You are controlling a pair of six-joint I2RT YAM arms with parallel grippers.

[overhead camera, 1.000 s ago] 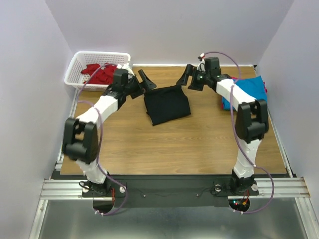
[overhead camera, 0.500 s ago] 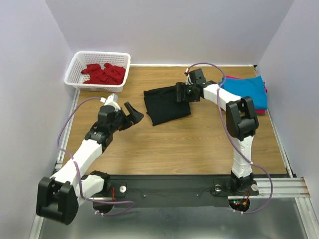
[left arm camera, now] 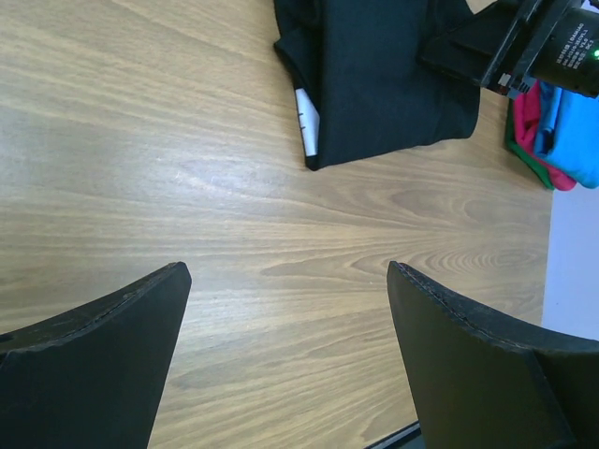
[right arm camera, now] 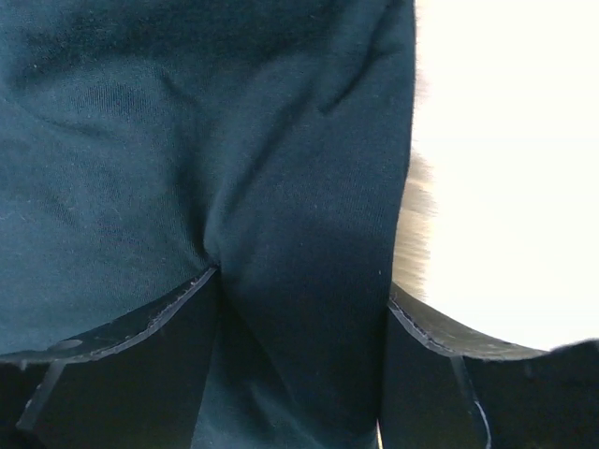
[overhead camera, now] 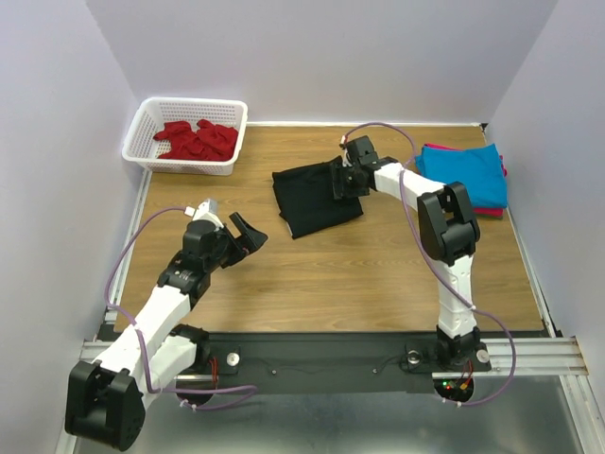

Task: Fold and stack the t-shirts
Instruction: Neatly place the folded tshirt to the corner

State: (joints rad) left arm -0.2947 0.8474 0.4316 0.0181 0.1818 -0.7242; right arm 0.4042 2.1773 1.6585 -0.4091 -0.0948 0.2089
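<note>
One folded black cloth t-shirt (overhead camera: 312,199) is laid back-centre on the wooden table (overhead camera: 331,270), a ridge of it bracketed by the right gripper (overhead camera: 342,179); whether it is pinched cannot be told. One turquoise-blue t-shirt (overhead camera: 468,170) is seen far right, and red t-shirts (overhead camera: 197,139), count unclear, are heaped in one white lattice basket (overhead camera: 142,156). The left gripper (overhead camera: 242,233) is held wide.

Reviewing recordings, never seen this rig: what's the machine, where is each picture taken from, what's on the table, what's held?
Two robot arms are bolted at the near edge of a wooden table. One picture looks down from above; the others come from a camera on each wrist. A black t-shirt lies mid-table, a turquoise t-shirt tops a pile at right, red t-shirts lie in a white basket. The left gripper is open, empty. The right gripper straddles a fold of the black t-shirt; whether it grips yet is unclear.
</note>
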